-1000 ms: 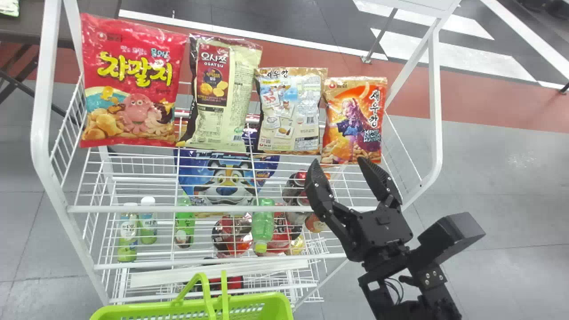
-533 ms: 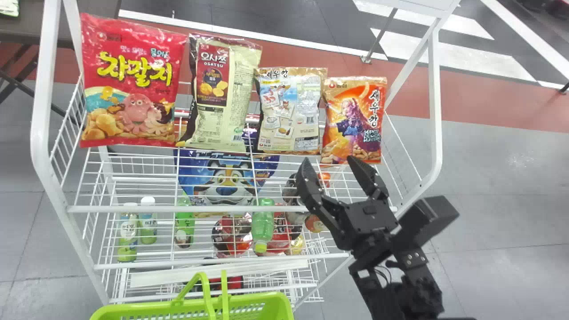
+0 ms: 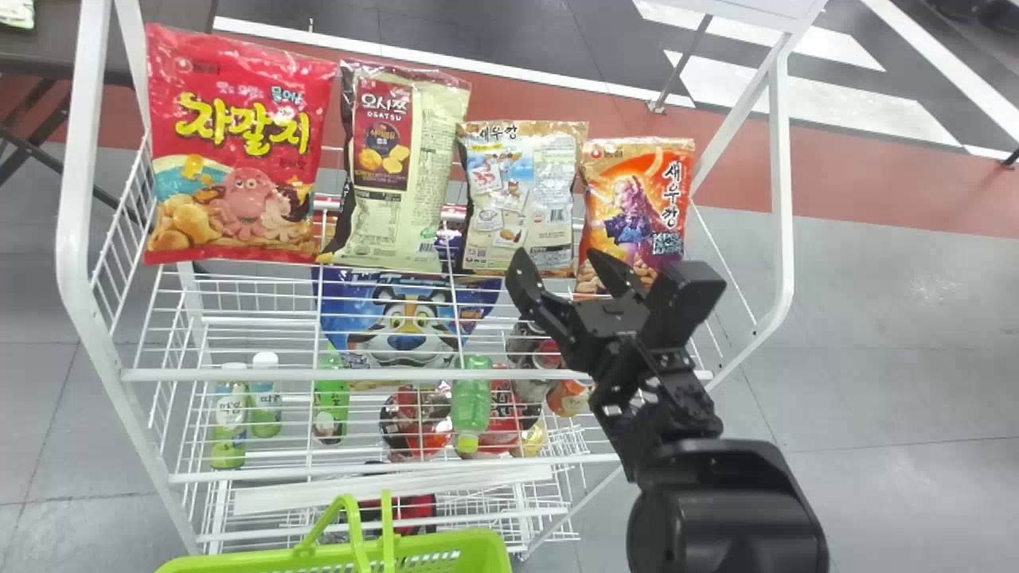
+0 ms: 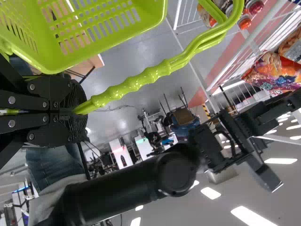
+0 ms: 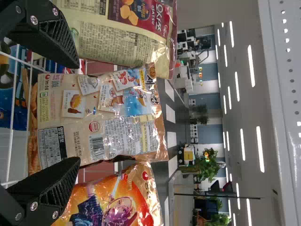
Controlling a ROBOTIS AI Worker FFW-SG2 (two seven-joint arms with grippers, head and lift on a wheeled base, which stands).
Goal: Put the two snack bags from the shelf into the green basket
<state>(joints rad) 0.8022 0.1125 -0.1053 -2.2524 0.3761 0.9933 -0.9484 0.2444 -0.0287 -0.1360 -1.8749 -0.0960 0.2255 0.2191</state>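
Snack bags (image 3: pixel 521 195) standing in a row of four on the wire shelf (image 3: pixel 398 373), and none is gripped, so the first grab is where I'd worry. The right claw (image 3: pixel 558 259) is wide open, roughly lined up with the beige bag, third from the left. One finger sits by the gap to the orange bag (image 3: pixel 629 191), the other by the gap to the cream bag (image 3: pixel 398 167). Drift sideways a bit and it'll probably pinch a neighbour or knock one over. The packs look slick and puffy too, so a shallow bite near the edge could slip. Hard to judge depth from up here, so I can't say how close the fingertips really are.

Next risk is the drop: the green basket (image 3: pixel 466 543) hangs low in front of the shelf, and its raised handle (image 4: pixel 131 84) could snag a bag.

Pose-wise, the right arm comes up from the bottom edge leaning left, wrist just in front of the orange bag. The left claw (image 4: pixel 73 112) is clamped on the basket handle.
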